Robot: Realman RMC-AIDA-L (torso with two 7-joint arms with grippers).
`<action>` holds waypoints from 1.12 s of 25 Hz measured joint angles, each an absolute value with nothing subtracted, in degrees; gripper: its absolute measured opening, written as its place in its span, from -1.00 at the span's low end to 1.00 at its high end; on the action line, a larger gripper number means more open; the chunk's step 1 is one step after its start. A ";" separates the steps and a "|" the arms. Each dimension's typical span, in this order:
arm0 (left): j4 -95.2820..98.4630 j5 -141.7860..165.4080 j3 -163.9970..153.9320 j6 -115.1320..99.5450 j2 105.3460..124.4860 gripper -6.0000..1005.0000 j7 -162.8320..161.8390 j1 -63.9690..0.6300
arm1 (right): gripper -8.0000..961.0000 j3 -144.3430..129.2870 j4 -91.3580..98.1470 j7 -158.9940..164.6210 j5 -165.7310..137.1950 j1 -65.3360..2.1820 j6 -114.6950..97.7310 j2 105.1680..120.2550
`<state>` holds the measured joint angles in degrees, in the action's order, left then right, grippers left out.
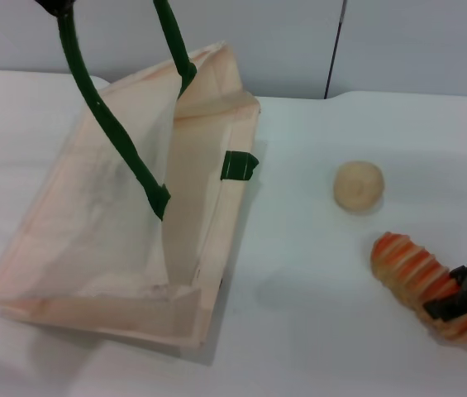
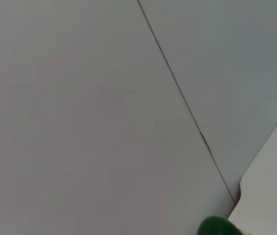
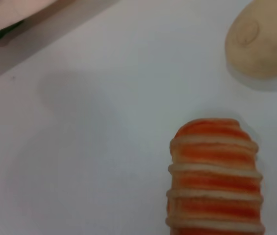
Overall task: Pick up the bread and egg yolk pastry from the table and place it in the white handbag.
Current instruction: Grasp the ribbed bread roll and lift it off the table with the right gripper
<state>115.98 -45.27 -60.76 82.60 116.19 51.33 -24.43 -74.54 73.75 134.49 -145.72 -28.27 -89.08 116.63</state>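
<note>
Your right end effector (image 1: pixel 464 298) sits on the bread (image 1: pixel 415 273), grip unclear, on the white bench (image 1: pixel 299 331); grey wall (image 1: pixel 398 41) behind.

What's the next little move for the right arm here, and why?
Probably close the right claw on the bread and lift: it sits at the loaf's near end, both foods lie on the table, and the left claw holds the white handbag open by a handle.
</note>
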 joint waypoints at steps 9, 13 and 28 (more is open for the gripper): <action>115.92 -45.26 -60.84 82.62 116.19 -0.74 51.33 -24.43 | 0.50 -75.00 71.86 134.42 -145.72 -28.87 -88.11 116.63; 115.93 -45.26 -60.87 82.62 116.19 -0.74 51.33 -24.43 | 0.50 -75.14 71.06 134.39 -145.73 -29.28 -87.89 116.63; 115.84 -45.17 -60.82 82.53 116.19 -0.74 51.42 -24.35 | 0.50 -76.47 70.74 134.60 -146.15 -30.54 -88.01 116.59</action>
